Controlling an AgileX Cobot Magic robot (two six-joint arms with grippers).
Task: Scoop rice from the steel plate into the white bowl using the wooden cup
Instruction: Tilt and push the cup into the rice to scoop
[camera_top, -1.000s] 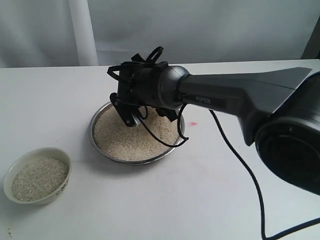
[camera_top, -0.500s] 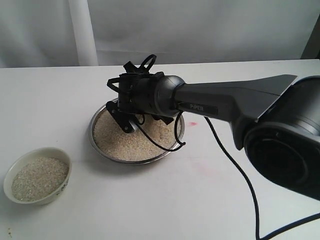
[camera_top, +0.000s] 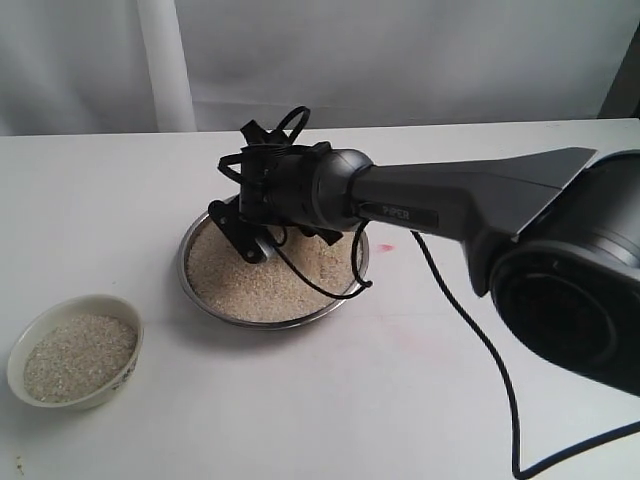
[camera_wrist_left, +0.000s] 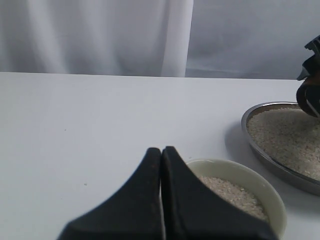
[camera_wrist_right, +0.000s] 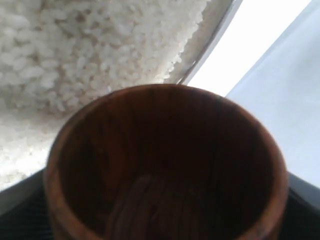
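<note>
Right claw (camera_top: 248, 240) slightly farther left

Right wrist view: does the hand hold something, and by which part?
Yes: the right hand holds the wooden cup by its outer wall, clamped from two opposite sides.

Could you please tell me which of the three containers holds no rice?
The wooden cup: its dark inside is bare, whereas the steel plate and white bowl both hold rice.
</note>
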